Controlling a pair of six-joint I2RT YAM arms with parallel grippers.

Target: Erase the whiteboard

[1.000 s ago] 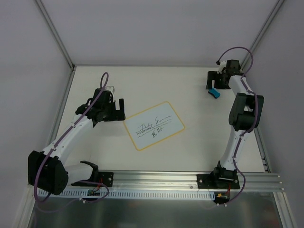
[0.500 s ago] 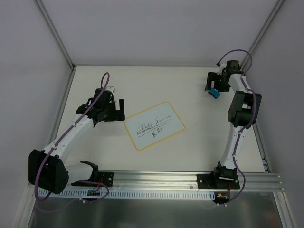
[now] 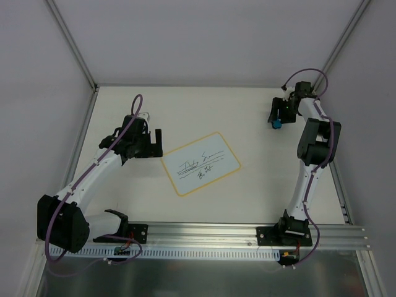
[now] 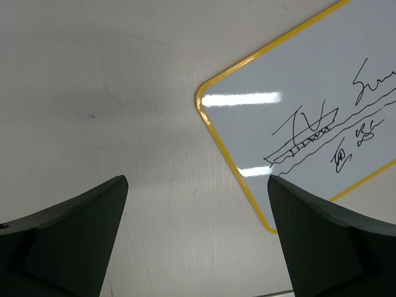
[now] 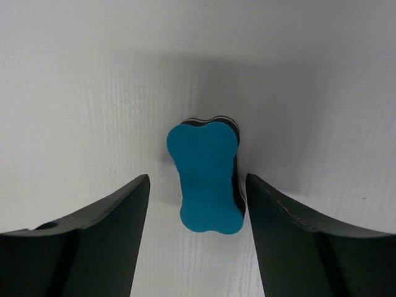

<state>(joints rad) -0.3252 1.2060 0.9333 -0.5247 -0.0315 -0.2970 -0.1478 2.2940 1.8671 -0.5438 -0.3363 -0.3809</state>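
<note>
**Now at the table: eraser between open fingers, scribbles on the board**

The table is a pale, matt cream sheet, boxed in by plain light-grey walls with metal posts rising from its far corners. A ribbed metal rail runs along the table's near edge and carries both arm bases.

Over the table's far right corner, the right gripper points down at a slant with its jaws parted. A small blue eraser, shaped like a bone, lies on the table between them. There is a clear gap on the left finger's side. The right finger is very close to the eraser, but I cannot tell whether it touches. Nothing is lifted.

Left of the table's centre, the left gripper hangs with its jaws spread wide and nothing between them. Under the gap are bare table and the board's nearest rounded corner.

The whiteboard lies flat at about the middle of the table, well apart from the eraser. It sits askew: its long axis runs from the table's near left toward its far right, so none of its sides lines up with the table's edges. A thin yellow rim goes round it. Black handwriting and a few drawn lines cross its middle, following the long axis.
</note>
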